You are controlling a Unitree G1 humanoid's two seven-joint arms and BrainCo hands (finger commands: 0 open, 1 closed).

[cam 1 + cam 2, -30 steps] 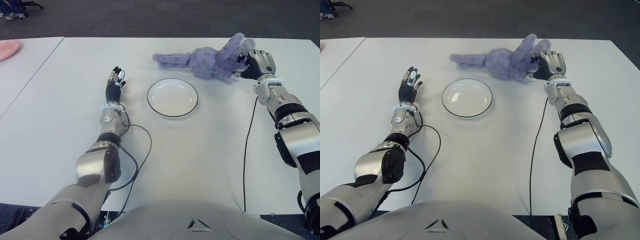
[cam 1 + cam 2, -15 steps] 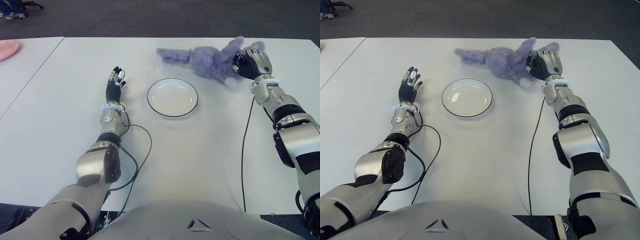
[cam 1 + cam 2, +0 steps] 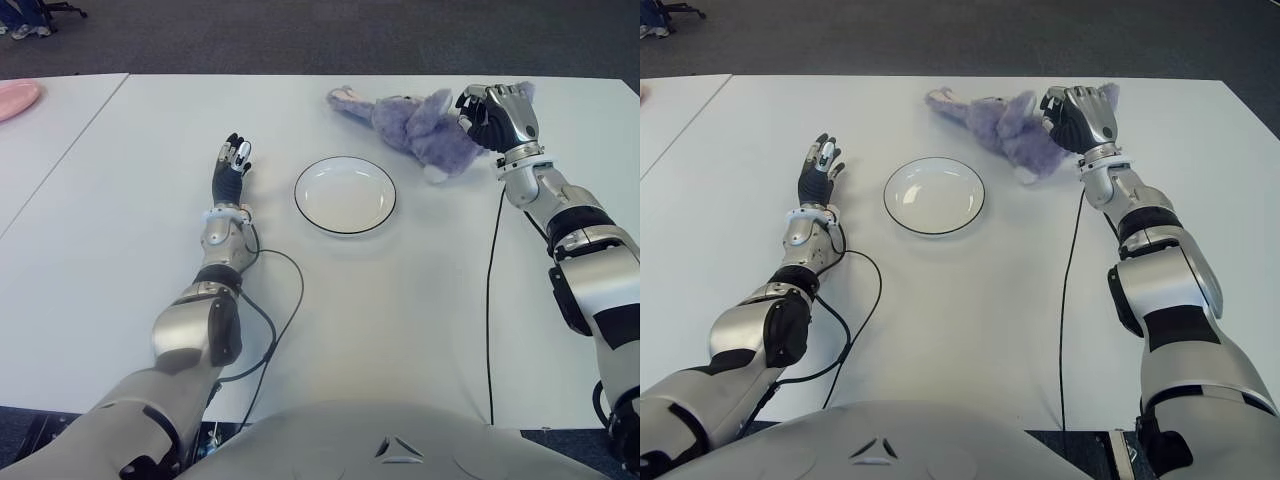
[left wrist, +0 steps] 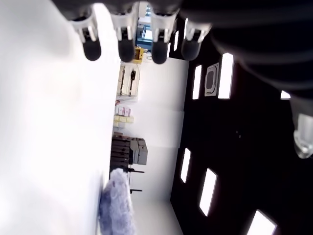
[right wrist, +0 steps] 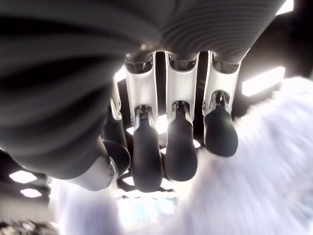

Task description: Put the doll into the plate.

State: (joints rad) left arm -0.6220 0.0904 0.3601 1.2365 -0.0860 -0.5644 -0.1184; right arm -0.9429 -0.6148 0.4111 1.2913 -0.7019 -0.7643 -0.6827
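Right robot hand (image 3: pixel 492 115), fingers curled on the purple plush rabbit (image 3: pixel 418 125) w/ its long axis trailing left, sits back-right of plate (image 3: pixel 345 194) on counter (image 3: pixel 400 300); left robot hand (image 3: pixel 231 170) open, idle left of plate.

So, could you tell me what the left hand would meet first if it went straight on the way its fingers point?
Probably nothing: the left hand points up the bare white table, left of the plate.

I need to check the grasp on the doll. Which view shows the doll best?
The left eye view: the whole doll hangs from the right hand beyond the plate. The right eye view matches; the right wrist view shows blurred fur, the left wrist view one end.
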